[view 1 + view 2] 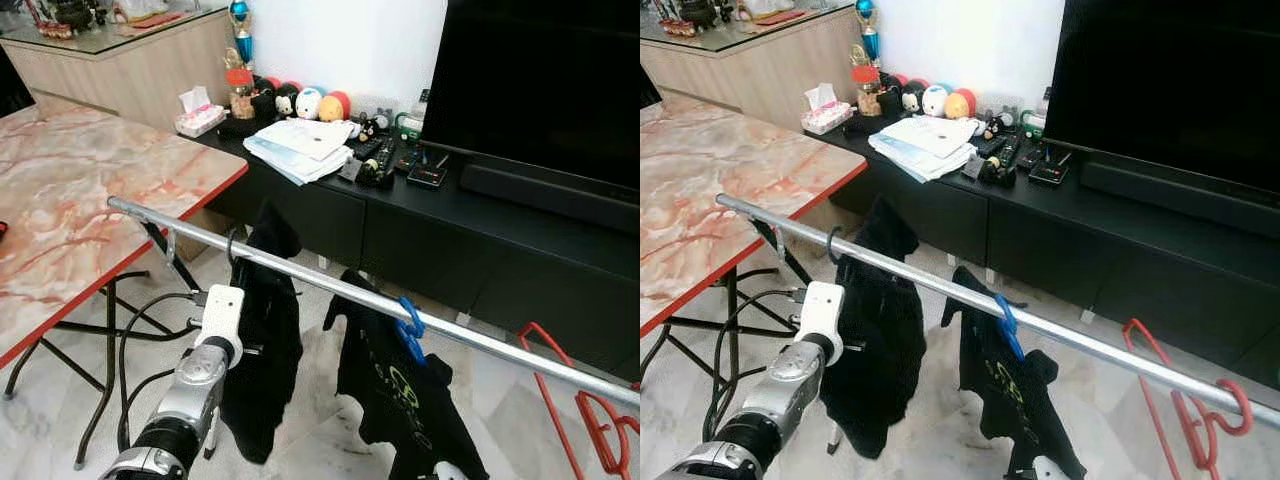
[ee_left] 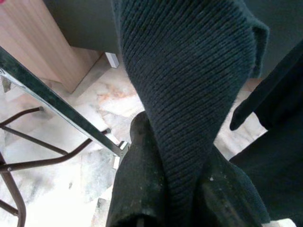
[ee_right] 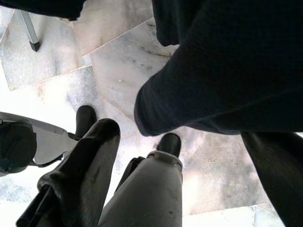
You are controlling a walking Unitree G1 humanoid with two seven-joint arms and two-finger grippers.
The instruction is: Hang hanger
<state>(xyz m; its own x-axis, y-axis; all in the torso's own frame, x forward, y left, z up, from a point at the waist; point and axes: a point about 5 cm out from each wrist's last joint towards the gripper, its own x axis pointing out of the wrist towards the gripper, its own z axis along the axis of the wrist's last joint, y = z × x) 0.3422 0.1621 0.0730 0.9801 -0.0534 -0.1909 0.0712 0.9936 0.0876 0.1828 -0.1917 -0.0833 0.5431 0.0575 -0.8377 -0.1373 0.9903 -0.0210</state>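
Left tool (image 2: 182,189) is clenched on the black garment (image 1: 262,350), steadying it where its hanger hook (image 1: 232,245) sits over the silver rail (image 1: 330,285). Right of it hangs a second black shirt on a blue hanger (image 1: 408,322). Right tool (image 3: 85,156): open.

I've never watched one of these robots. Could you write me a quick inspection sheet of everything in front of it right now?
Surface: silver rail slanting across the view, above a pale marble floor.
Job's things: black garment on a dark hook; second black garment on a blue hanger.
Clutter: red hangers at the rail's far right.
Grippers: left gripper shut on the black garment; right gripper low, open over the floor.
Cables: black cables looping beside the left arm.
Surroundings: marble-topped table, black TV cabinet with papers and toys.
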